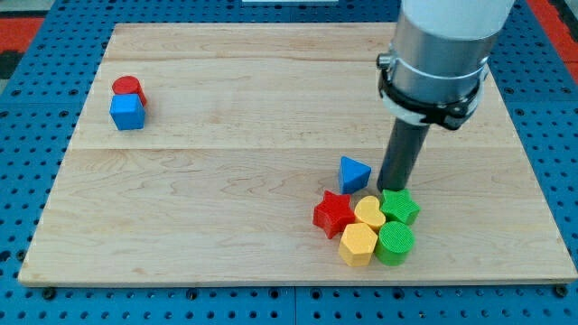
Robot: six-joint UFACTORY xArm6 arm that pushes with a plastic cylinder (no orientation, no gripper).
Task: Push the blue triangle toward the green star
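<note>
**A:** Which step is this?

**B:** Judging by the layout, the closing nudge. My tip [394,188] stands just right of the blue triangle [353,173], just behind the green star [399,206], toward the wooden board's [226,181] bottom-right corner. There's no claw, only the rod. Next, I'd circle to the triangle's upper left and push.

**A:** Counts?

**B:** Two blues, two reds, two yellows, two greens; the blue cube [128,112] and red cylinder [128,88] sit near the top-left corner.
</note>
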